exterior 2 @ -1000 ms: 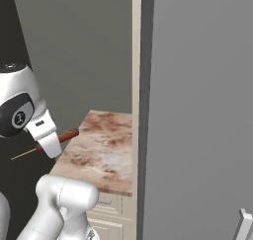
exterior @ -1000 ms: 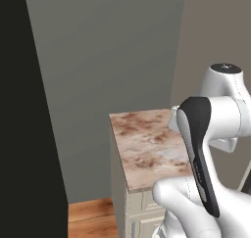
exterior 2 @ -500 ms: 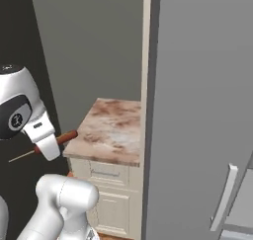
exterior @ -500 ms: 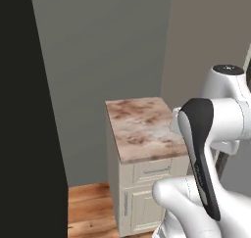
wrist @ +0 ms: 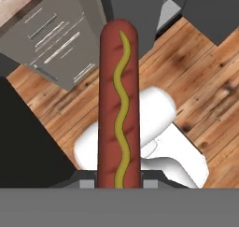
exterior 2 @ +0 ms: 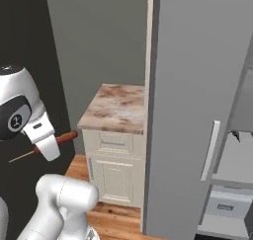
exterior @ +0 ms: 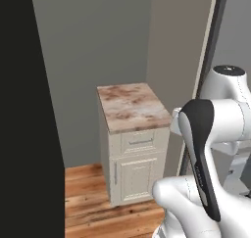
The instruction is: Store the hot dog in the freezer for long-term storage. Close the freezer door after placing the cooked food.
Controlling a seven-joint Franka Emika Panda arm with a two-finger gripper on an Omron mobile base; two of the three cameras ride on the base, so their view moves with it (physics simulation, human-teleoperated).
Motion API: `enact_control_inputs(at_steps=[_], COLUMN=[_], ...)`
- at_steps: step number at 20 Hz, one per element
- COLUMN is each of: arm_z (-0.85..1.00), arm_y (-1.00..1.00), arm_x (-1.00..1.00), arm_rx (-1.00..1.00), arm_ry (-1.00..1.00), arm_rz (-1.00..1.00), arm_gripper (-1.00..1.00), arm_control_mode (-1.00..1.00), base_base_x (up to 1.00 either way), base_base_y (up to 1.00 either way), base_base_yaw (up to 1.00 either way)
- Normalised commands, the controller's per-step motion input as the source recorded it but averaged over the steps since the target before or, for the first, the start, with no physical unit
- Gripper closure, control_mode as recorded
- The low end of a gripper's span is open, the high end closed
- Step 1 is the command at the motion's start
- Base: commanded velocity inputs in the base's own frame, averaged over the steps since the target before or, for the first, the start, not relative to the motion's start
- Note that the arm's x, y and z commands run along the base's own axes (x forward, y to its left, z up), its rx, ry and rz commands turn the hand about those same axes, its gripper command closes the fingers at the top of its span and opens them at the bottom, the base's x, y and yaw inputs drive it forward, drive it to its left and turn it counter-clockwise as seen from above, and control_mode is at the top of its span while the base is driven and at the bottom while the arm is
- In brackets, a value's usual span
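Up close, hot dog (wrist: 118, 104) shows mustard stripe; freezer door (exterior 2: 197, 105) ajar.

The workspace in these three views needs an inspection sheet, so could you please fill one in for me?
Surface: marbled countertop on a cream cabinet, bare.
Job's things: hot dog with a mustard line, held off the surface, pointing away from the hand; also seen at the end effector. Freezer door stands open, white handle visible; freezer shelves and a pale drawer beyond it.
Clutter: nothing seen.
End effector: shut on the hot dog.
Cables: nothing seen.
Surroundings: wooden floor, grey wall.
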Motion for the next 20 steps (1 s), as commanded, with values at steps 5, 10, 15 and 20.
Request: enact_control_inputs(at_steps=[5,10,15,20], arm_z=[0.0,0.0,0.0,0.0], arm_y=[0.0,0.0,0.0,0.0], arm_x=[0.0,0.0,0.0,0.0], arm_rx=[0.0,0.0,0.0,0.0], arm_ry=[0.0,0.0,0.0,0.0], arm_rz=[0.0,0.0,0.0,0.0], arm_gripper=[1.0,1.0,1.0,1.0], arm_control_mode=[1.0,1.0,1.0,1.0], base_base_x=[-0.61,-0.11,0.0,0.0], base_base_y=[-0.49,-0.65,-0.79,-0.75], base_base_yaw=[-0.03,-0.07,-0.12,-0.09])
